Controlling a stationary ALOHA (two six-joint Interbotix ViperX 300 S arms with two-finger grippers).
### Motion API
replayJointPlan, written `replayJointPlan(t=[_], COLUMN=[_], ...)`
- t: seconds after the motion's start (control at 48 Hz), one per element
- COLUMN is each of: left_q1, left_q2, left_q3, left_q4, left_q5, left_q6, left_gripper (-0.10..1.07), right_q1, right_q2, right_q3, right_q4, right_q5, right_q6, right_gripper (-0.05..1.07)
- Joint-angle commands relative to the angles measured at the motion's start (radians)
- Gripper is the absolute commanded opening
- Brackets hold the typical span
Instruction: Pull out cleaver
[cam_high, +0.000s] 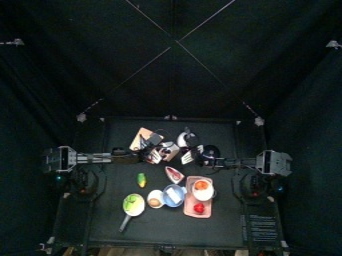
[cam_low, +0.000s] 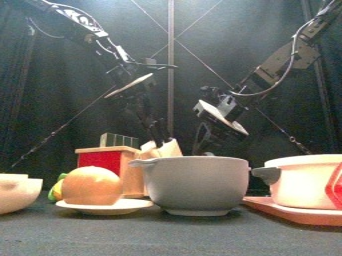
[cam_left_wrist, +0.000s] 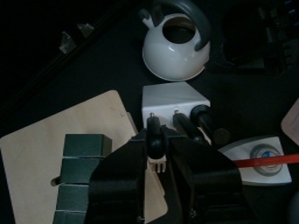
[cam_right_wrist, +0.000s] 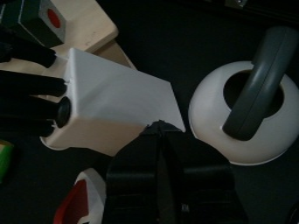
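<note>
A white knife block (cam_left_wrist: 170, 101) stands between a wooden cutting board (cam_left_wrist: 59, 144) and a white kettle (cam_left_wrist: 176, 44). Black knife handles stick out of its slots. In the left wrist view my left gripper (cam_left_wrist: 153, 150) is closed around one black handle, the cleaver's (cam_left_wrist: 152, 137); its blade is hidden inside the block. My right gripper (cam_right_wrist: 163, 133) is near the block (cam_right_wrist: 111, 109) on the other side, next to the kettle (cam_right_wrist: 251, 105). From above, my left gripper is at the block (cam_high: 167, 150) in mid-table and the right one is off to its right.
Green blocks (cam_left_wrist: 82, 166) lie on the cutting board. A red-handled toy iron sits beside the block. Nearer the front edge stand a bowl (cam_low: 201, 182), an onion on a plate (cam_low: 91, 185) and a pot on a pink tray (cam_low: 305, 180).
</note>
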Motion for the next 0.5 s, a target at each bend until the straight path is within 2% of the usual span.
replayJointPlan(t=[0.0, 0.25, 0.479], left_q1=[0.000, -0.002, -0.028], left_q2=[-0.005, -0.026, -0.057], left_q3=[-0.012, -0.015, -0.012], left_q4=[0.003, 0.003, 0.005], left_q5=[0.000, 0.003, 0.018], left_q6=[0.000, 0.002, 0.005], left_gripper=[0.55, 0.55, 0.55], right_q1=[-0.002, 0.000, 0.000], right_q2=[-0.015, -0.015, -0.015], right_q3=[-0.009, -0.008, -0.008], right_q4=[-0.002, -0.002, 0.002], right_q5=[0.002, 0.002, 0.002], right_q6=[-0.002, -0.005, -0.005], right_gripper=[0.37, 0.37, 0.37])
